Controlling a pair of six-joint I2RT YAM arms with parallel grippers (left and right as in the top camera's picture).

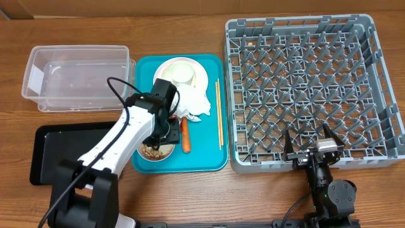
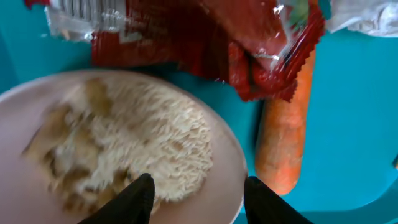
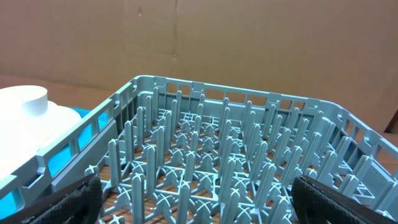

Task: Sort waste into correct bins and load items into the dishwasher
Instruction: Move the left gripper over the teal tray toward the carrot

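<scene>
Left tool (image 2: pixel 202 198) hangs part-spread at the bottom of the wrist view, pinching nothing: one fingertip (image 2: pixel 140 196) is over the rice (image 2: pixel 155 134), the other outside the bowl (image 2: pixel 235 160) rim. That straddle suggests the step is gripping the bowl by its rim, to empty the scraps before racking it. Overhead, the bowl sits at the lower left of the teal tray (image 1: pixel 205 155), lower middle of frame. Close squarely on the rim, deep enough to bite, and lift level so no rice spills. The wrapper (image 2: pixel 205 43) lies just above the bowl in the wrist view, draped over the carrot (image 2: pixel 283 146) top. The carrot lies just right of the rim, so rise straight to avoid dragging either. Tub (image 1: pixel 79 76) and black tray (image 1: pixel 54 149) sit at left, rack (image 1: pixel 304 24) at right. Right tool (image 1: pixel 314 147), spread wide, hovers at the rack's lower edge.
</scene>
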